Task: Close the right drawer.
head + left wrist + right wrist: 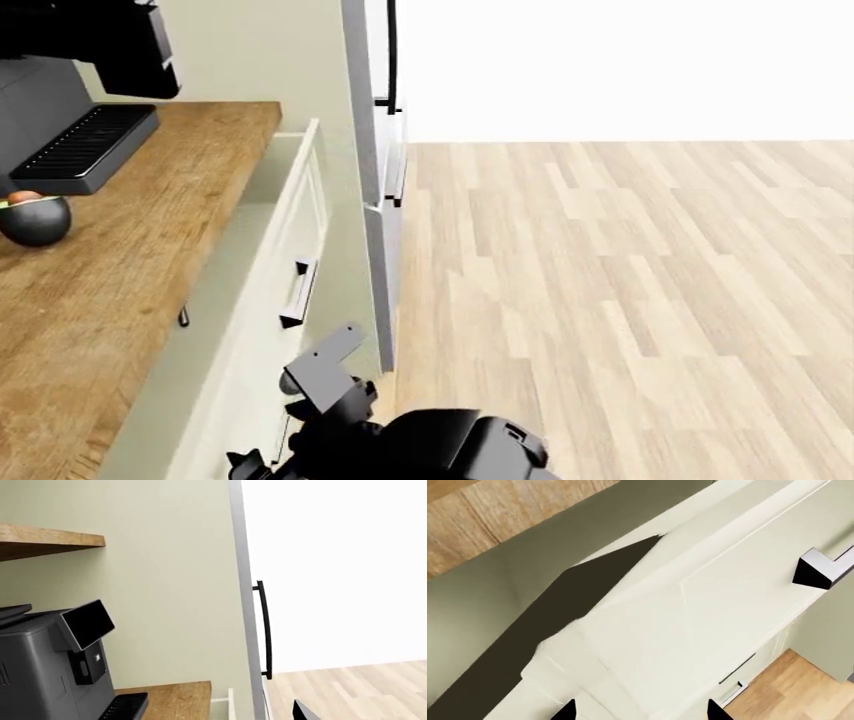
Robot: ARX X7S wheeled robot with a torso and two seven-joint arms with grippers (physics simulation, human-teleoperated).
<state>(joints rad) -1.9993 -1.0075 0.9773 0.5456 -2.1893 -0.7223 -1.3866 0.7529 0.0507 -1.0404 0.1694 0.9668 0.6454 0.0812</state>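
Note:
The right drawer (287, 250) stands pulled out from under the wooden counter, cream-white, with a short black bar handle (296, 292) on its panelled front. My right gripper (287, 412) hangs low by the near end of that front, open. In the right wrist view the drawer front (714, 605) fills the frame, its pale inside (507, 595) lies beyond, and the handle (819, 570) sits off to one side. The right gripper (640, 711) has its tips wide apart over the front, nothing held. Of the left gripper only one dark fingertip (301, 712) shows.
A wooden counter (134, 260) carries a grey coffee machine (80, 60) and a dark bowl of fruit. A tall cabinet (371, 150) with long black handles (265, 630) stands just past the drawer. A wooden shelf (47, 539) hangs on the wall. Light plank floor (614, 300) spreads right.

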